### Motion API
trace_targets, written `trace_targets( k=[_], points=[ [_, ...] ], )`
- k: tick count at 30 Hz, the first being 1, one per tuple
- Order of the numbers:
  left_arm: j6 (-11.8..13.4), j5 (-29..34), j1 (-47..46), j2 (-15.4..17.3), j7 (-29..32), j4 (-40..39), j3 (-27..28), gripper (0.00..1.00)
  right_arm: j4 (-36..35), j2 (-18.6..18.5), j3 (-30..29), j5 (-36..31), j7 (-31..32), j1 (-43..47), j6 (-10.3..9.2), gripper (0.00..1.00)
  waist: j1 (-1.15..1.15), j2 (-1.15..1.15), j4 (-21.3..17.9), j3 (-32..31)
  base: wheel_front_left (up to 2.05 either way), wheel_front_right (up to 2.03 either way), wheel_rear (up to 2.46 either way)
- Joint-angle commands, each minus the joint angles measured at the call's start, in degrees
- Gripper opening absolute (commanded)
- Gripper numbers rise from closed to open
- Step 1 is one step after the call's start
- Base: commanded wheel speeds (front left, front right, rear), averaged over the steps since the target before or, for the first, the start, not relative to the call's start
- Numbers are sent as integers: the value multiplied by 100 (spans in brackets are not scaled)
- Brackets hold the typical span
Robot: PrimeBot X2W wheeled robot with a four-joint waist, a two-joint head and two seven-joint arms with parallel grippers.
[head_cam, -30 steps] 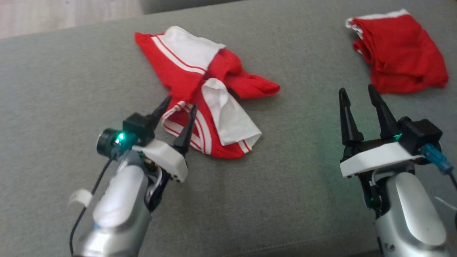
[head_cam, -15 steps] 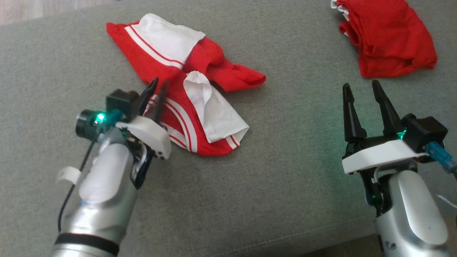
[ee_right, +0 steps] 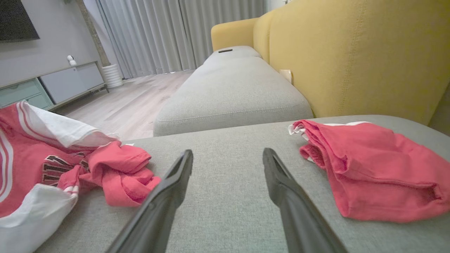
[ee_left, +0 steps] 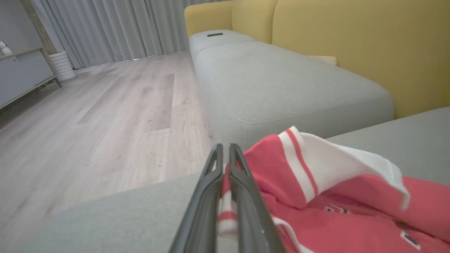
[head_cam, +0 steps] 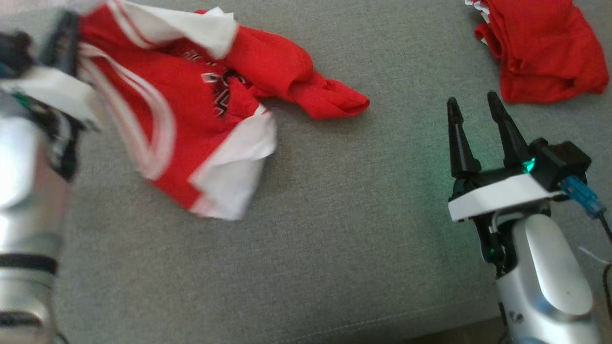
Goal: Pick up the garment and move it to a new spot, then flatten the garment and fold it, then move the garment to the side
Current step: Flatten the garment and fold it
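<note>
The garment (head_cam: 191, 105) is a red jersey with white sleeves and white stripes, partly lifted off the grey cushion (head_cam: 334, 239) at the upper left. One red part still trails on the cushion to the right. My left gripper (head_cam: 64, 40), blurred at the far left, is shut on the garment's striped edge. In the left wrist view the left gripper (ee_left: 224, 158) pinches that edge, and the garment (ee_left: 316, 196) spreads to the right. My right gripper (head_cam: 472, 101) stands open and empty at the right. In the right wrist view the right gripper (ee_right: 228, 154) is above bare cushion, the garment (ee_right: 35, 165) to its left.
A second folded red cloth (head_cam: 545, 48) lies at the far right, also the red cloth (ee_right: 369, 168) beside my right fingers. A yellow backrest (ee_right: 351, 63) rises behind. Wooden floor (ee_left: 105, 112) lies beyond the cushion's left edge. The cushion's front edge runs along the bottom.
My left gripper shut on the garment's striped edge and carried it up and to the left, opening the bundle out. The right gripper stayed open in place. The camera shifted slightly.
</note>
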Motion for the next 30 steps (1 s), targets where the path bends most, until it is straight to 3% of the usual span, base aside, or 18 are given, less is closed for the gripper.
trace_targets(
  k=[1,2,3,9,13,20,30],
  points=[
    [-38,-55,-491,423,119,81,231,0,-192,40,179,-32,33,-179,-5,100,0,0,-32,43,0,0,0],
    [-44,-58,-626,497,124,177,245,27,-182,40,204,-27,33,-204,-5,100,0,0,-46,61,0,0,0],
    [-20,-60,-752,564,109,267,277,100,-170,41,226,-23,29,-228,-5,100,0,0,-56,77,0,0,0],
    [281,-208,-1189,625,-48,678,549,100,-106,42,262,-23,19,-286,-5,100,0,0,-17,83,0,0,0],
    [254,-280,-1103,494,-97,564,604,100,-93,42,255,-31,18,-256,-5,100,0,0,68,27,0,0,0],
    [123,-366,-148,91,-106,-738,799,100,-134,6,229,-48,4,-120,-5,100,0,0,394,-241,0,0,0],
    [-15,-341,1661,-741,-108,-2505,857,100,-110,-16,125,-14,20,226,-5,100,0,0,939,-737,0,0,0]
  ],
)
